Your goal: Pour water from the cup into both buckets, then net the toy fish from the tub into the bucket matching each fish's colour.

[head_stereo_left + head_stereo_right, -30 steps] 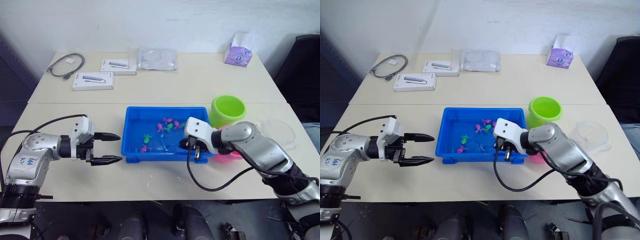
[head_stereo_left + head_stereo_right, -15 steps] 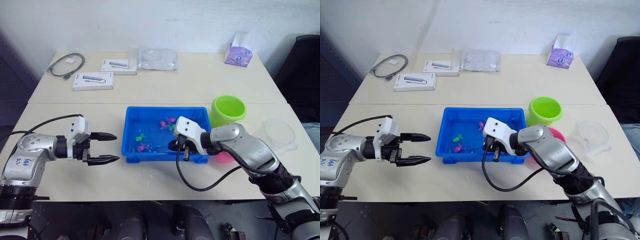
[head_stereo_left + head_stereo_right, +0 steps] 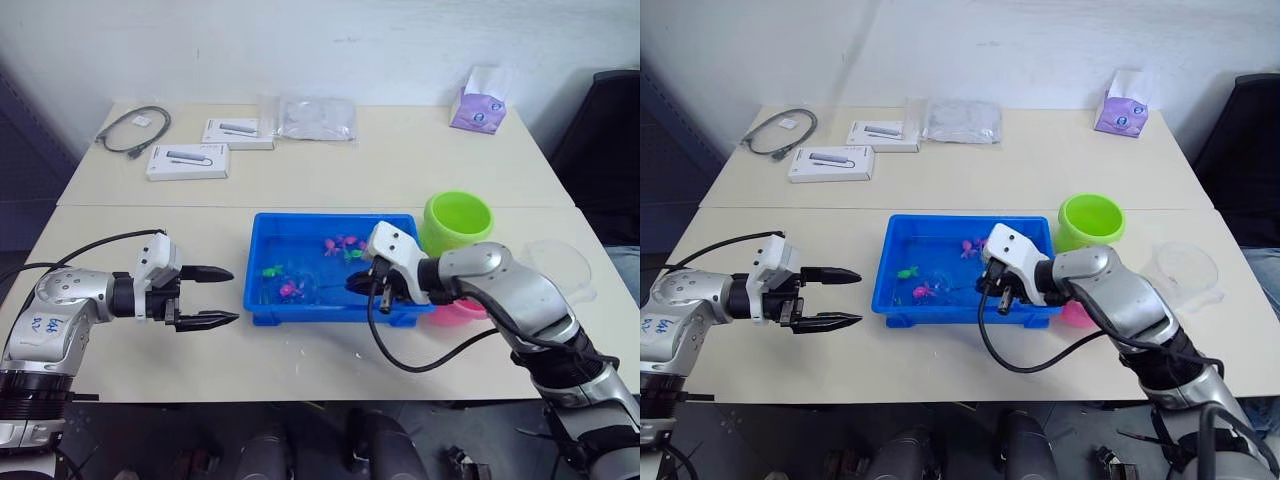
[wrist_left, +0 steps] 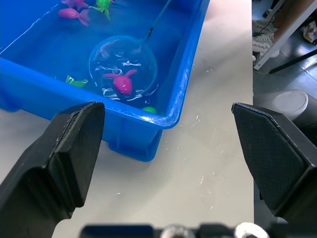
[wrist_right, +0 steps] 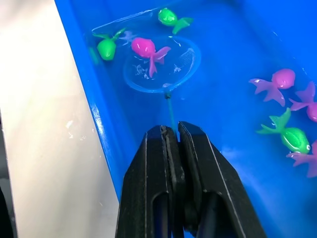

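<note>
The blue tub [image 3: 300, 316] sits mid-table with water and several pink and green toy fish. My right gripper [image 5: 173, 130] is shut on the net's thin handle, low over the tub's right half [image 3: 368, 285]. The net's ring [image 5: 161, 64] lies in the water with a pink fish [image 5: 146, 49] inside it; a green fish [image 5: 106, 48] floats just outside. To the left of the tub, my left gripper [image 3: 234, 295] hangs open and empty. The green bucket [image 3: 457, 220] stands right of the tub. My right arm mostly hides the pink bucket [image 3: 455, 312]. The clear cup [image 3: 560, 265] is far right.
At the table's back lie two white boxes [image 3: 186, 162] [image 3: 238, 132], a coiled cable [image 3: 130, 130], a plastic bag [image 3: 315, 117] and a purple tissue pack [image 3: 476, 100]. A dark chair [image 3: 605, 140] stands off the right edge.
My right gripper swept the net leftward through the tub, then back to the right; the ring now circles a pink fish. The left gripper drew back slightly from the tub and stayed open.
</note>
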